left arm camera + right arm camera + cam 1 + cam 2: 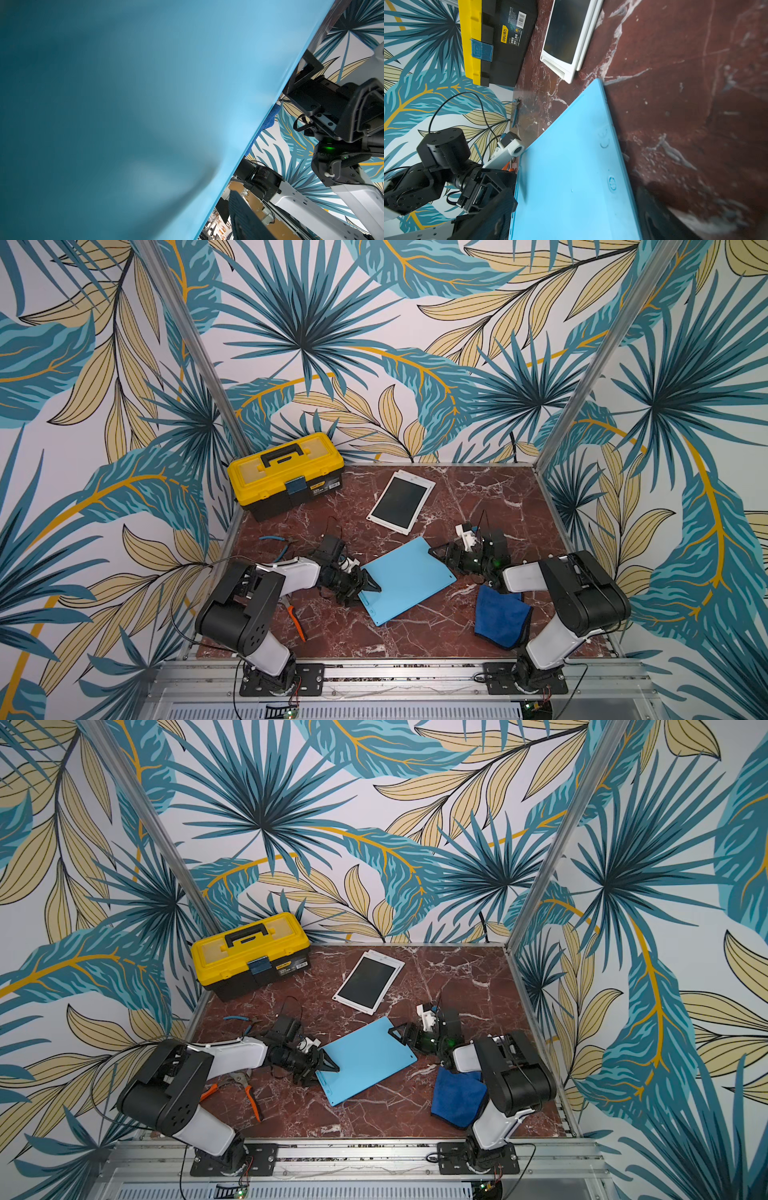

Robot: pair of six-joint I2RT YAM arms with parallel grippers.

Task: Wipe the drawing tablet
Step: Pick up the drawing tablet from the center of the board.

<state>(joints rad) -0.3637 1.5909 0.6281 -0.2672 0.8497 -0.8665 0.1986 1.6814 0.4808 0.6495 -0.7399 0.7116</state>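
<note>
Now the left hand (368, 591) was closing on the near edge of the blue drawing tablet (405, 578), lying back-up mid-tabletop (415, 635), likely to steady or turn it, while the right hand (436, 556) gaped wide around its far corner, the blue cloth (500, 620) not yet picked up.

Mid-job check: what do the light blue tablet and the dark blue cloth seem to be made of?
Light blue tablet: probably rigid moulded plastic, smooth with a soft sheen; embossed marks show on its face. Dark blue cloth: likely microfibre-type fabric, matte and fuzzy, lying rumpled with a darker edge.
</note>
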